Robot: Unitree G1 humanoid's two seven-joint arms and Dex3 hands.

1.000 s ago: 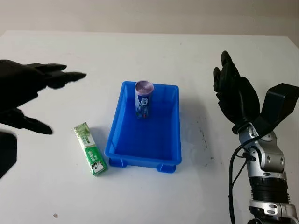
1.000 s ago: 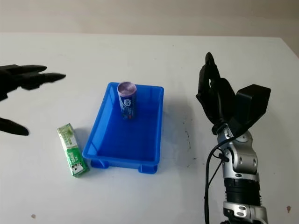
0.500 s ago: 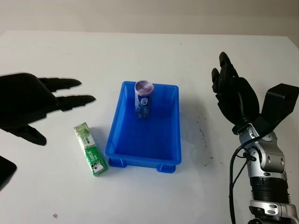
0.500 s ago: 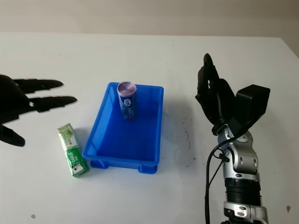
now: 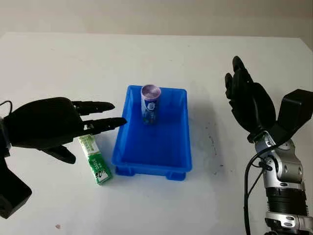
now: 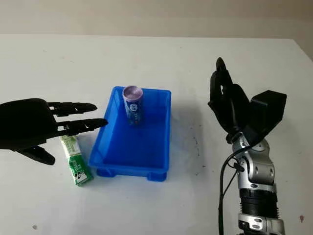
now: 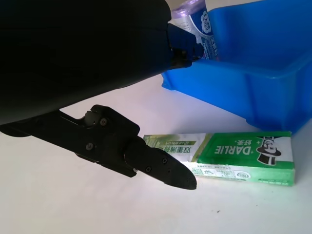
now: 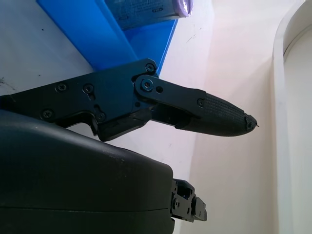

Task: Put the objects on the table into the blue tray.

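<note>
Toothpaste box [image 5: 94,160], green, lies flat on the white desk [image 5: 58,63] at lower left of the frame, just beside the blue tray's [image 5: 181,147] left wall. Above it hovers the left hand [image 5: 54,125], open and holding nothing, fingers pointing toward the tray. To grasp well, I judge it should drop straight down, pinch the box across its narrow sides, and lift clear of the tray rim. "DARLIE" reads on the box in the wrist view. At frame centre a blue can [image 5: 150,104] stands upright inside the tray. At right, the right hand [image 5: 249,100] is raised, open, well apart.
</note>
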